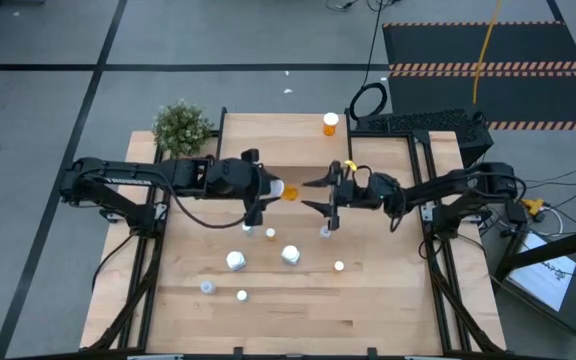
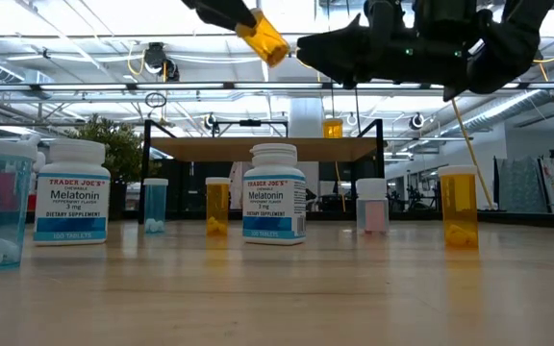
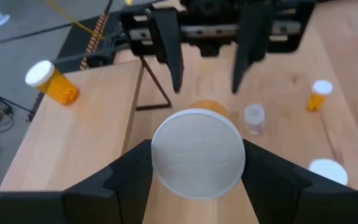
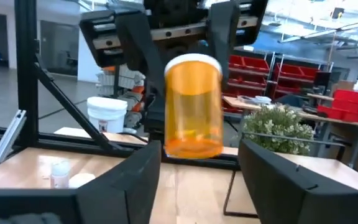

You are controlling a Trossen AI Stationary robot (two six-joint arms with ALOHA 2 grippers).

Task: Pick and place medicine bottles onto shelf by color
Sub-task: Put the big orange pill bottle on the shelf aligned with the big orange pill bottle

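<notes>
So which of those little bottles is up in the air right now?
The orange bottle gripped at its white cap by the left claw, above mid-table. The right claw stands open just beside it. All the other bottles stand on the table or the shelf.
</notes>
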